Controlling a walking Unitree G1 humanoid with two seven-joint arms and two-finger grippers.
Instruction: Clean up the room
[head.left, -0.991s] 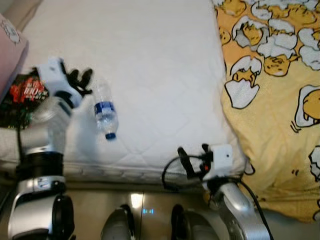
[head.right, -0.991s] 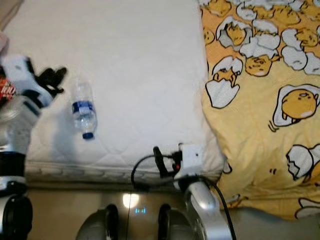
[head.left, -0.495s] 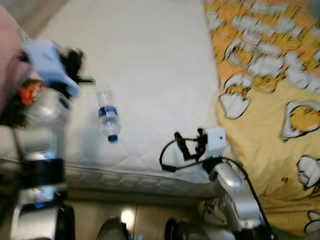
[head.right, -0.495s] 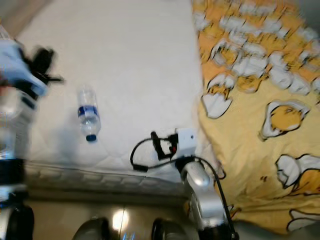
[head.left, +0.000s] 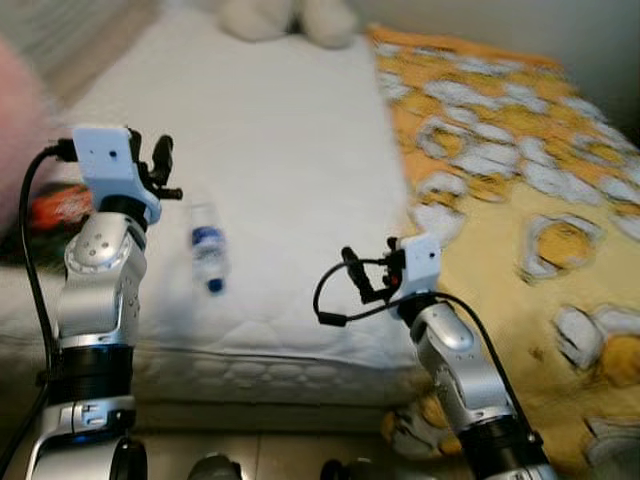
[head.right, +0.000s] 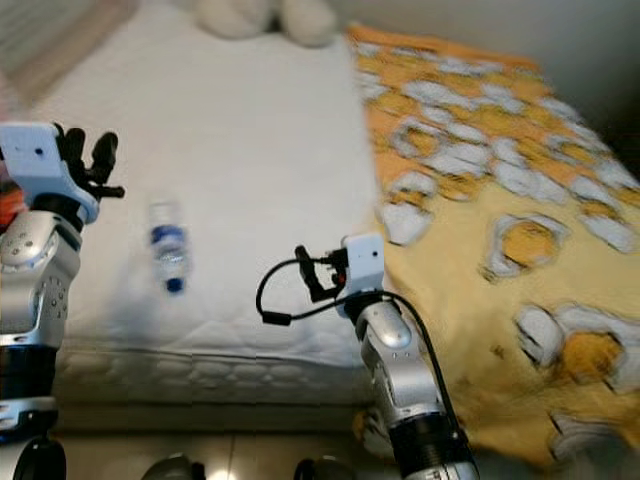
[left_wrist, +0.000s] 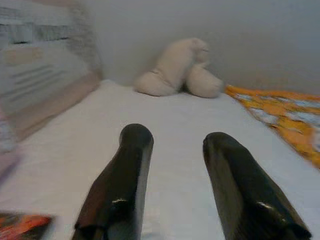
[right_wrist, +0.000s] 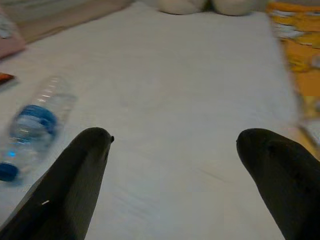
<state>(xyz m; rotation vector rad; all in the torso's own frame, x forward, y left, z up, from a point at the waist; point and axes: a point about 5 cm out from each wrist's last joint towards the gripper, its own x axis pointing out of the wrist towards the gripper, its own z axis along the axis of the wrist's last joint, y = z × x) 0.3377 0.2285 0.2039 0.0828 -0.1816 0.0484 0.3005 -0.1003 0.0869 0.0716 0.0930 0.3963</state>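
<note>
A clear plastic water bottle (head.left: 207, 258) with a blue label and blue cap lies on its side on the white mattress (head.left: 290, 150), cap toward the near edge. My left gripper (head.left: 160, 168) is held up over the mattress's left side, left of the bottle and apart from it; its fingers (left_wrist: 131, 165) stand open with nothing between them. My right gripper (head.left: 358, 278) hovers over the near part of the mattress, right of the bottle (right_wrist: 30, 125), open wide and empty.
A red-orange packet (head.left: 60, 205) lies at the mattress's left edge beside a pink pillow (head.left: 20, 130). A cream plush toy (left_wrist: 180, 70) sits at the far end. A yellow patterned blanket (head.left: 520, 170) covers the right side of the bed.
The view has tilted up and pulled back, so more of the bed shows. Both arms are raised higher over the mattress. The bottle lies where it was.
</note>
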